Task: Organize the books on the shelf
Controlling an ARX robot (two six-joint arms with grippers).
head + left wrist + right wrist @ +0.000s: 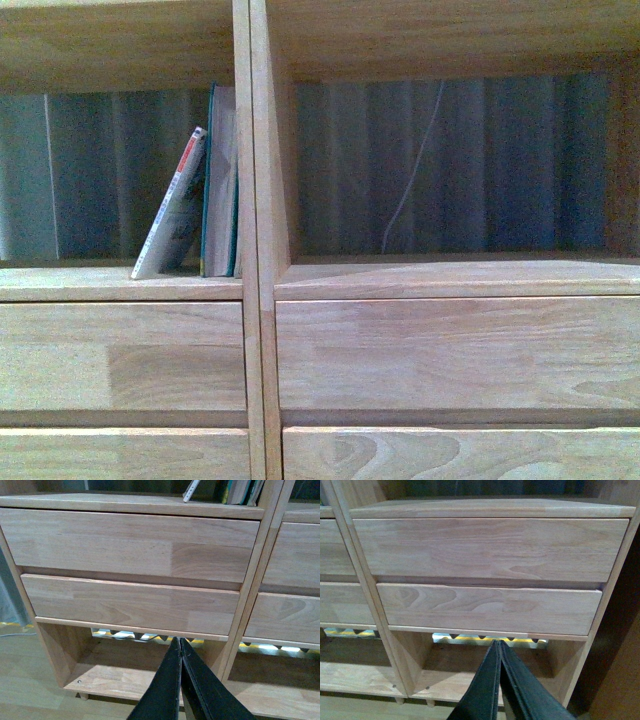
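Note:
The light-wood shelf fills the front view. In its left compartment a thin white paperback with a red-white spine leans right against a thicker teal-covered book, which stands upright by the centre divider. Both books' lower ends show at the upper edge of the left wrist view. My left gripper is shut with nothing in it, low in front of the left column's drawers. My right gripper is shut and empty too, low before the right column's drawers. Neither arm shows in the front view.
Two drawer fronts sit over an open bottom compartment on the left; the right column matches. The right compartment holds no books, and a thin white cable hangs behind it. Wooden floor lies below.

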